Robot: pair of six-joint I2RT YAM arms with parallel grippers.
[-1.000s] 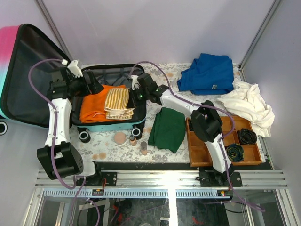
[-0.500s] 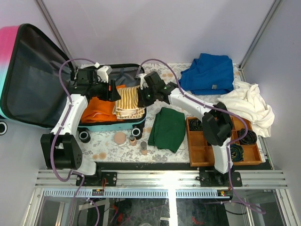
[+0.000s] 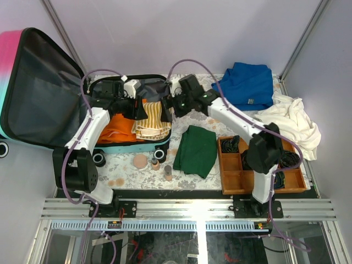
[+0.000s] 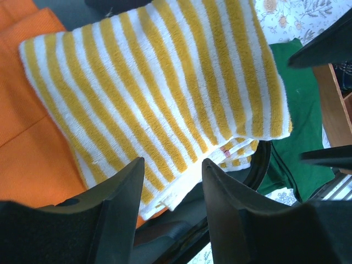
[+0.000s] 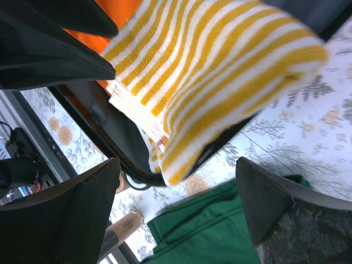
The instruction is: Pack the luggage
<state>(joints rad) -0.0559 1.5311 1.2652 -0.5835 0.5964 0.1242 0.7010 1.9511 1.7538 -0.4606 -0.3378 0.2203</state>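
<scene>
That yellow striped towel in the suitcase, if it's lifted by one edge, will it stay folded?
Probably not: the striped towel looks like soft terry, and its layers splay at one corner. Its fuzzy pile likely grips well, and it seems light.

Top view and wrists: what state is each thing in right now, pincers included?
luggage, open, lid propped up.
striped towel, folded, in the luggage, edge over its rim.
orange garment, folded, in the luggage, partly under the towel.
green cloth, folded, on the table.
blue garment, folded.
white cloth, crumpled.
left pincer, part open, astride the towel's edge.
right pincer, wide open, empty.
</scene>
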